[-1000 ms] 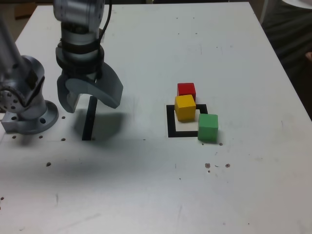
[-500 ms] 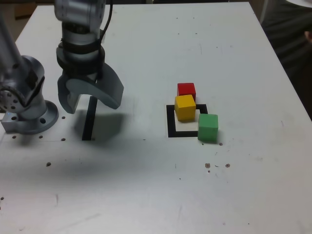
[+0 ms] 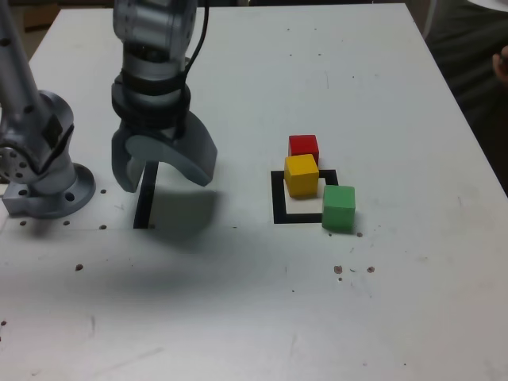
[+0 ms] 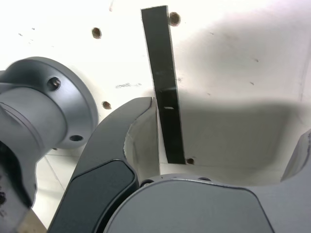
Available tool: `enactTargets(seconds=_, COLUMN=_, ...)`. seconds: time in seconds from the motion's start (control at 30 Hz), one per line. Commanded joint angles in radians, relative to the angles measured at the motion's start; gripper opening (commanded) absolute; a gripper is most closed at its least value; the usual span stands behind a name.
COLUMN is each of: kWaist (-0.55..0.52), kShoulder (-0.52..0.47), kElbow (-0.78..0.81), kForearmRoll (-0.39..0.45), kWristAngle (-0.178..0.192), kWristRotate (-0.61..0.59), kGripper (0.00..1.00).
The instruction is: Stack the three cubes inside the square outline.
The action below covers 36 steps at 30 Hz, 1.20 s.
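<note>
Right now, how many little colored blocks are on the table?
3. The small red matte cube sits just behind the black tape square outline, the yellow cube on its back part, the green cube at its exterior-view right corner.

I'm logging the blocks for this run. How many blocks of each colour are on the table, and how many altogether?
Red block: 1
Yellow block: 1
Green block: 1
Total: 3 blocks

Grey metal arm (image 3: 151, 48) (black cable), curved grey tool (image 3: 163, 163).
</note>
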Motion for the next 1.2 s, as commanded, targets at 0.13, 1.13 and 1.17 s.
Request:
enactTargets(seconds=0.13, kWaist=-0.04, kShoulder=0.048, kElbow=-0.059, kForearmRoll=0.019, kWristAngle=-0.005, kWristRotate=-0.02, kGripper=0.99)
enactTargets(seconds=1.13, kWaist=-0.126, kShoulder=0.286, kElbow=-0.379, kForearmRoll=0.118, kWristAngle=-0.026, kWristRotate=-0.045, kGripper=0.99)
enactTargets(seconds=1.17, kWaist=-0.126, kShoulder=0.294, kElbow=-0.385, kForearmRoll=0.117, kWristAngle=-0.027, kWristRotate=-0.045, kGripper=0.99)
